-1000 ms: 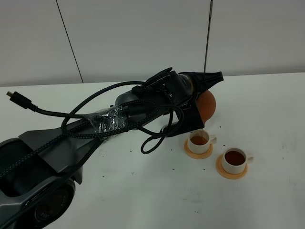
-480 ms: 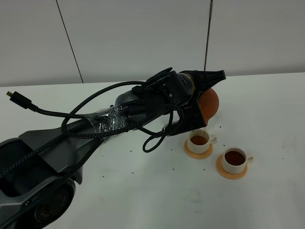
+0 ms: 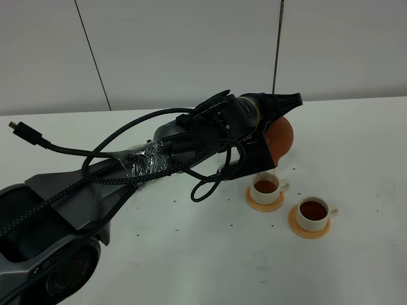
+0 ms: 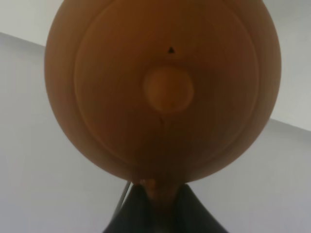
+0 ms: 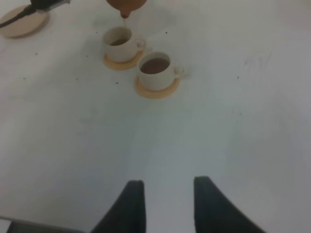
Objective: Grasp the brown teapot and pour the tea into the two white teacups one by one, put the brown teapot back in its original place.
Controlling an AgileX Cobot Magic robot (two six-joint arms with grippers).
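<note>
The brown teapot (image 3: 280, 136) hangs tilted above the table, and my left gripper (image 4: 158, 206) is shut on its handle; its lid and knob (image 4: 168, 90) fill the left wrist view. A thin stream of tea (image 3: 272, 171) falls from the spout into the farther-left of the two white teacups (image 3: 266, 186), which is partly filled. The other cup (image 3: 313, 211) holds dark tea up to near its rim. In the right wrist view both cups (image 5: 121, 41) (image 5: 155, 68) show far ahead of my right gripper (image 5: 167, 204), which is open and holds nothing.
Each cup stands on an orange coaster (image 3: 310, 230). A pale beige saucer (image 5: 22, 22) lies bare at the table's far side, partly under a dark cable. Small dark specks dot the white table (image 3: 191, 254). The left arm and its cables span the table's left half.
The teapot has hardly moved over the left cup. The stream keeps running, and the right gripper has not moved.
</note>
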